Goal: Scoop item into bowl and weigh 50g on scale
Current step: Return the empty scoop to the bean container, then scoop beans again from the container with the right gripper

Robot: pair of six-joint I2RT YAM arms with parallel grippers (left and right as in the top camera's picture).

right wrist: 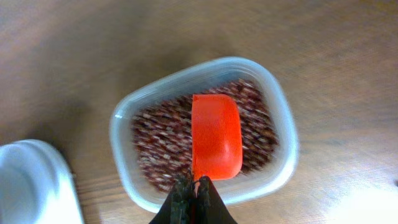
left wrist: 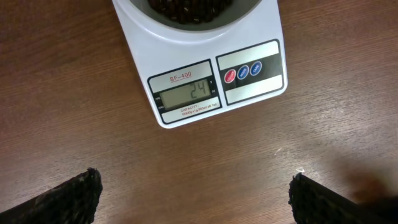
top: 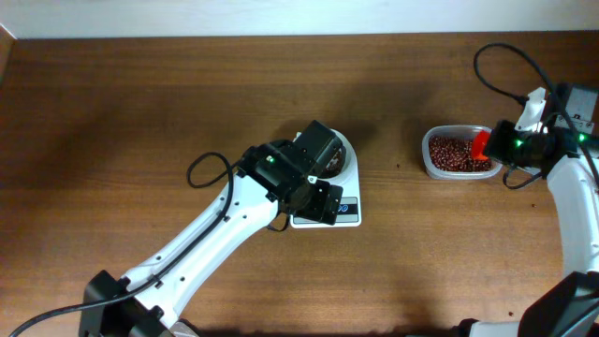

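Observation:
The white scale (left wrist: 199, 74) sits mid-table, and its display reads 24. The white bowl (left wrist: 186, 9) stands on it with dark red-brown beans inside, cut off at the top of the left wrist view. In the overhead view my left arm hides most of the bowl (top: 344, 150) and of the scale (top: 348, 213). My left gripper (left wrist: 196, 199) is open and empty above bare table in front of the scale. My right gripper (right wrist: 194, 190) is shut on the handle of an orange scoop (right wrist: 216, 137), held over the beans (right wrist: 161, 143) in the clear tub (right wrist: 124, 124).
The clear tub (top: 457, 153) stands at the right of the table, well apart from the scale. A white rounded object (right wrist: 31, 186) shows at the lower left of the right wrist view. A black cable (top: 201, 170) loops beside the left arm.

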